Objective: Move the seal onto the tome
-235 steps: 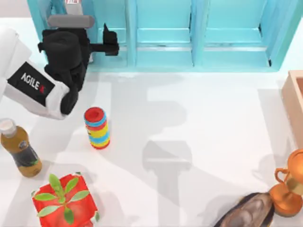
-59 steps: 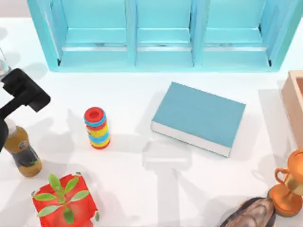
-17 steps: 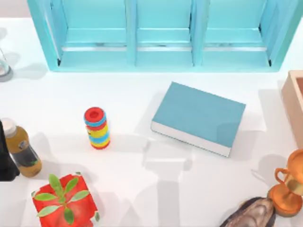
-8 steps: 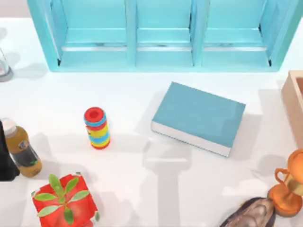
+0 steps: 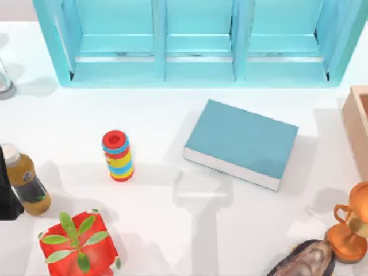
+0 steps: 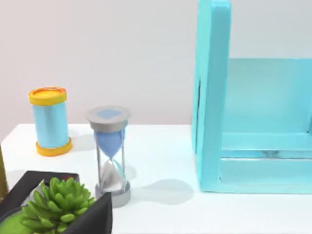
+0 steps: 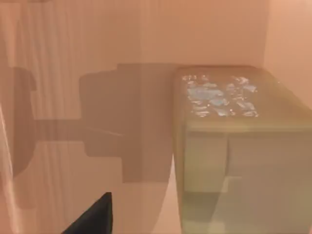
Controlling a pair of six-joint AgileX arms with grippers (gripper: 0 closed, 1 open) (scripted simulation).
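Tome (image 5: 241, 141) is down and the left gripper (image 5: 7, 198) has backed off to the worktop's (image 5: 172, 230) left edge. Our right gripper (image 7: 95, 217) is by the seal (image 7: 229, 126). We can't tell either grip.

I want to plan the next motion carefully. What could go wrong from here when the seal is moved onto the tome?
1. The seal stands inside the wooden box, apparently near one wall, so a grasp there may bump the wall or tip the seal.
2. The seal is small and upright. If it is set down unevenly on the tome, it could topple.
3. The trophy stands near the box, so a low swing might strike it.
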